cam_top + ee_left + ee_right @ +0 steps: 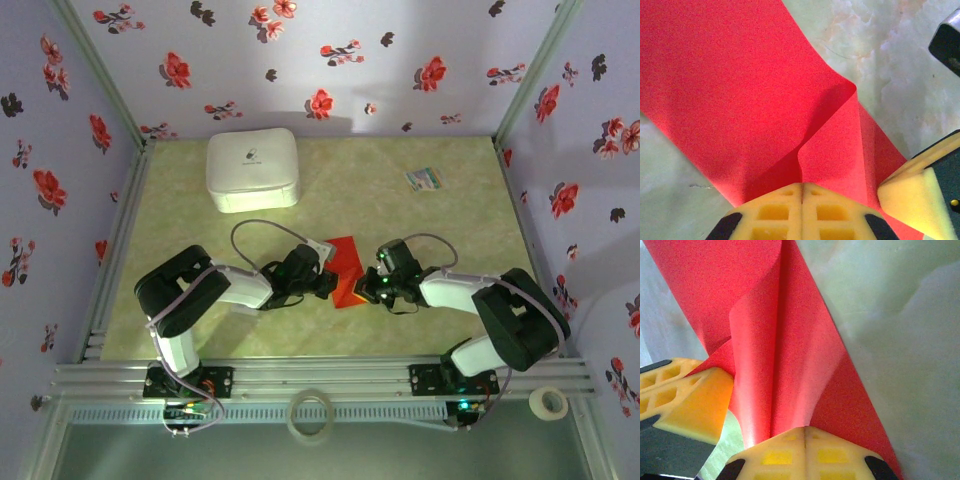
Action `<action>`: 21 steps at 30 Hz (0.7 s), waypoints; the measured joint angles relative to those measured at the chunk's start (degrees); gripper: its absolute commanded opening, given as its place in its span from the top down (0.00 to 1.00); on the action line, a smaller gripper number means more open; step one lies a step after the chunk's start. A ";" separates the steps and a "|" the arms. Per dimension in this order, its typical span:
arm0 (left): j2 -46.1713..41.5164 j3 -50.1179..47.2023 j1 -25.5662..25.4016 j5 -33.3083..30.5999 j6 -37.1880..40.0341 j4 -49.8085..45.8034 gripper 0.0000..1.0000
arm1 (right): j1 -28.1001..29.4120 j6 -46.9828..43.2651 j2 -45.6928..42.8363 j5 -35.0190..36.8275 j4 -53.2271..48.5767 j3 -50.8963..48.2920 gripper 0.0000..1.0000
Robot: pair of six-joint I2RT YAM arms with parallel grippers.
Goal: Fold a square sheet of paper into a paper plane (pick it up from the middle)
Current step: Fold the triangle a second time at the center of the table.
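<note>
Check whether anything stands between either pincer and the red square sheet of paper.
Nothing visible does. The left pincer and the right pincer are each shut directly on the square sheet of paper, gripping it from opposite sides, with no other thing between them.

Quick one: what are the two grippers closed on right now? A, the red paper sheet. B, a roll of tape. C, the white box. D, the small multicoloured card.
A: the left gripper and the right gripper are each shut on the red paper sheet, which buckles up in a fold between them.
</note>
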 measured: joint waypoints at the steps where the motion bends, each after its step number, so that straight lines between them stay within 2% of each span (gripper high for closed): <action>1: 0.00 0.00 0.00 -0.02 0.00 -0.09 0.99 | -0.07 -0.02 0.00 0.00 0.00 0.00 0.98; 21: 0.31 -0.44 0.04 0.02 -0.24 1.07 1.00 | -0.37 0.52 -0.96 -0.57 1.40 0.13 0.97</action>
